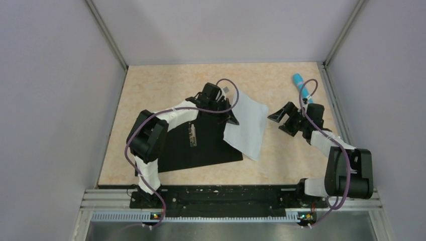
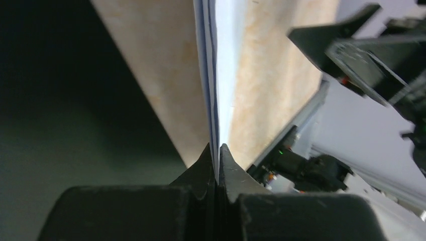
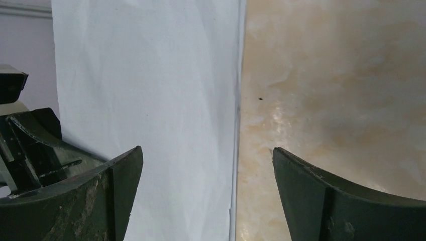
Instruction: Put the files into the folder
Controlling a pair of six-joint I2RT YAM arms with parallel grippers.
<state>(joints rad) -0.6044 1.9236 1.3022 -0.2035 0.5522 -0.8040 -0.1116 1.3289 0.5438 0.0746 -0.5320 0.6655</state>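
The left fingers (image 2: 217, 168) pinched the files (image 1: 247, 126) by an edge, at the right edge of the open folder (image 1: 201, 150). The left arm (image 1: 171, 114) crossed the folder's black inside. The right fingers (image 1: 282, 122) were spread just beside the sheets, and a blue object (image 1: 300, 83) lay far right on the desk (image 1: 166, 85).

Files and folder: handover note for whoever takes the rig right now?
Left gripper: shut on the edge of the files, several white sheets pinched.
Right gripper: open, holding nothing, at the files' right edge.
Folder: lies open on the table, black inside up, metal clip showing.
Files: mostly right of the folder, overlapping only its right edge.
Done: sheets gripped.
Left: bring them fully onto the folder, then release.
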